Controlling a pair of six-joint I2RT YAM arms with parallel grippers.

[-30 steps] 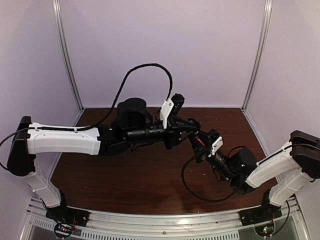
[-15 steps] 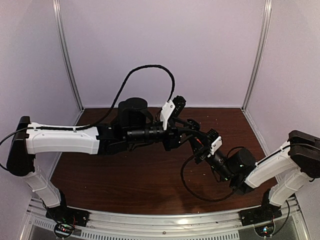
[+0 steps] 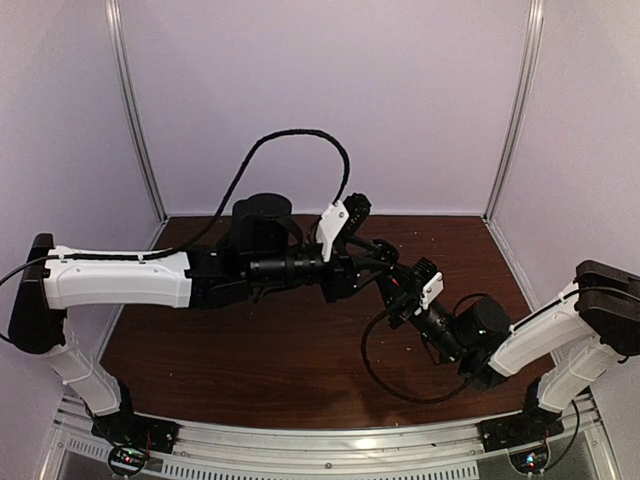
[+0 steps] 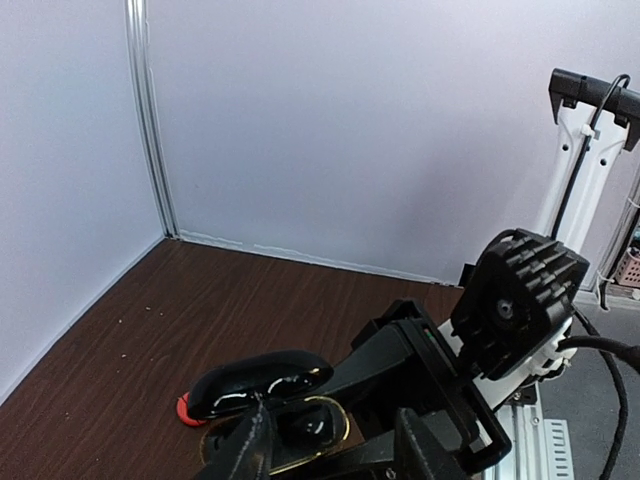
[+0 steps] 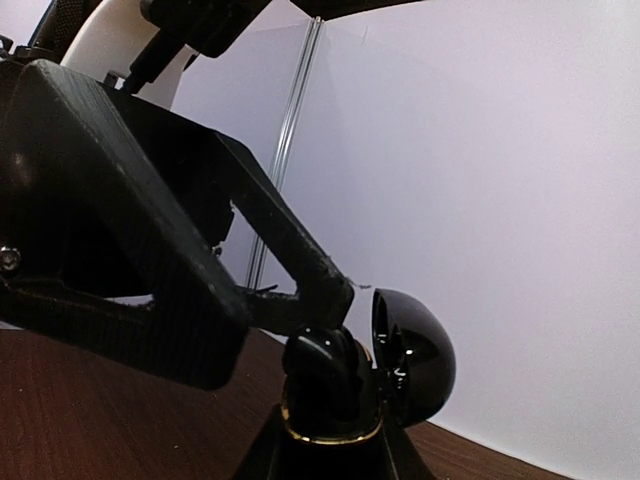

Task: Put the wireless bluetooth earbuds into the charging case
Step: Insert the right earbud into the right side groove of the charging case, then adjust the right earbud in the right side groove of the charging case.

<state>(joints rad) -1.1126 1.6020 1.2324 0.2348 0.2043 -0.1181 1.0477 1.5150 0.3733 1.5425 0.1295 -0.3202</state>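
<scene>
Left arm (image 3: 120, 280) stretches nearly level from its base toward the charging case (image 4: 318, 428). The forearm is above the table (image 3: 250, 350) and the wrist is turned so its camera sticks up. Left gripper (image 3: 384, 262) is right over the case. In the right wrist view one finger tapers down to a tip just above the case mouth. Can't tell whether its jaws are apart or together.

The case sits between the two grippers with its lid (image 5: 413, 355) swung open and a gold rim (image 5: 330, 432) around the mouth. A black earbud (image 5: 320, 362), a rounded glossy lump, sits in the mouth of the case, directly under the left fingertip. Can't tell if the two touch. A small red part shows just beside the held case, on the lid side, only partly visible behind the lid edge.

Right gripper (image 3: 395, 287) is clamped on the lower body of the case, its fingers on either side below the gold rim. Right arm (image 3: 545, 335) comes in low from its base, with the forearm sloping in toward the case and the gripper pointing up at the left one. The two gripper tips almost meet at the case.
</scene>
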